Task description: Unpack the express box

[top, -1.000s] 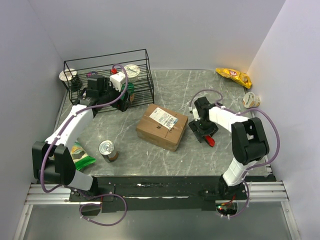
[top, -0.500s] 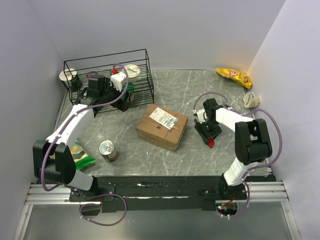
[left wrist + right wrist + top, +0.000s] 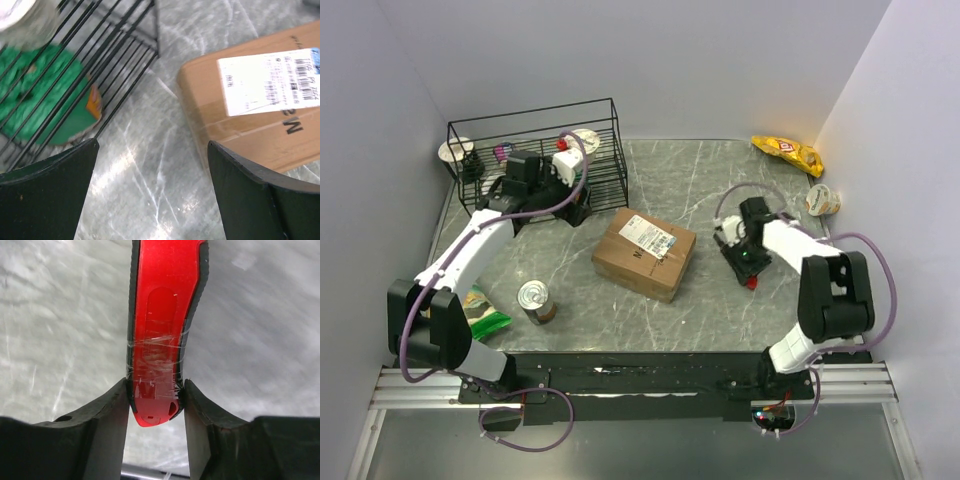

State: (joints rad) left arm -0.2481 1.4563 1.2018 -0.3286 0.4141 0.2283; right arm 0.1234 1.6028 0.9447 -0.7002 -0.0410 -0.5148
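- Logging the state before I commit to any cut. The express box (image 3: pixel 644 253) sits mid-desk (image 3: pixel 650 180) with its flaps shut, white label (image 3: pixel 270 80) up and clear tape across the top. By my read, nothing is unpacked yet.
- Right gripper (image 3: pixel 155 395) is clenched on a red tool (image 3: pixel 162 315) with black edging, which I take for a box cutter. No view shows the blade. The gripper sits low over the desk, to the right of the box and apart from it.
- Left gripper (image 3: pixel 152 147) is released and carries nothing, fingers wide. It hangs just beside the corner of the wire basket (image 3: pixel 125 50), with the box near on its other side.
- Risk: the fingers pinch the tool only near one rounded end, over a wrap of clear tape that looks slick. Pressing into the box seam could twist or slide the tool in that grip.
- Risk: I cannot tell which way the blade faces or whether it is out. A wrong guess means scraping cardboard with the handle.
- Risk: the box is unbraced on a smooth, stone-patterned desk. A dragging cut would likely shove it along unless the left gripper pins it first.
- Risk: the contents are hidden, so a deep cut could score whatever lies under the flaps.
- Risk: the left arm is close to the basket wires, and a careless swing toward the box could catch them.
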